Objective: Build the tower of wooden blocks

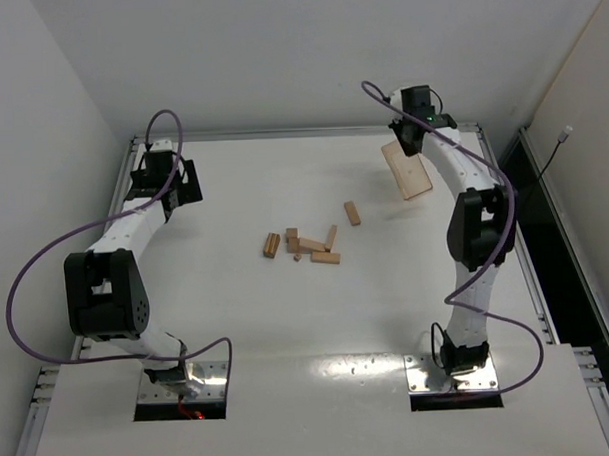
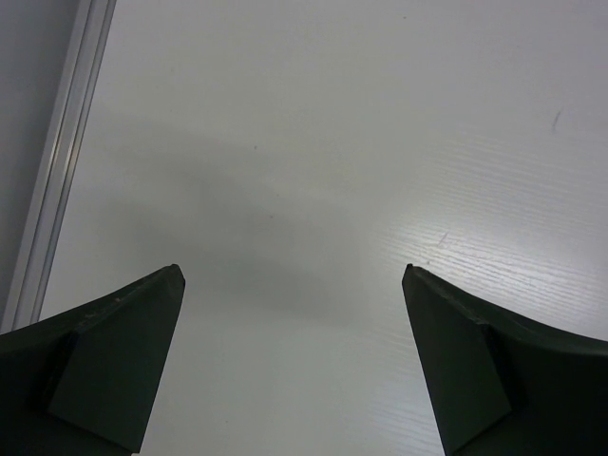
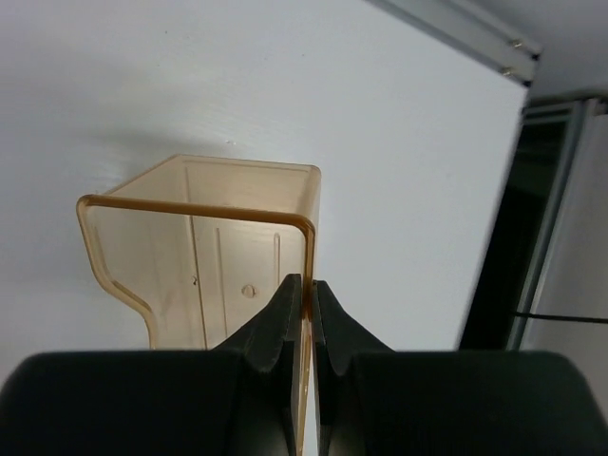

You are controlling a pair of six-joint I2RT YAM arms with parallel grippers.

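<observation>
White walls close in a pale worktop [image 1: 288, 329], and near its middle lie the wood blocks [image 1: 307, 245], flat and loose in a small scatter. Several touch or overlap, and one block [image 1: 352, 212] sits apart toward the far right. No tower stands yet, since nothing is laid in ordered layers, so the build looks not to have begun.

Beyond the scatter, at the far right, a translucent tan tray [image 3: 204, 256] hangs tilted in the air. The right end effector [image 3: 304, 285] is clamped together on one thin wall of it. The wrist view shows the tray's inside bare. Held high and off to the side, it is probably being kept clear of the blocks.

At the far left, well apart from the blocks, the left end effector [image 2: 293, 275] has its fingers spread wide over bare worktop beside the rail, gripping nothing. It seems placed to be free for a first pick.
</observation>
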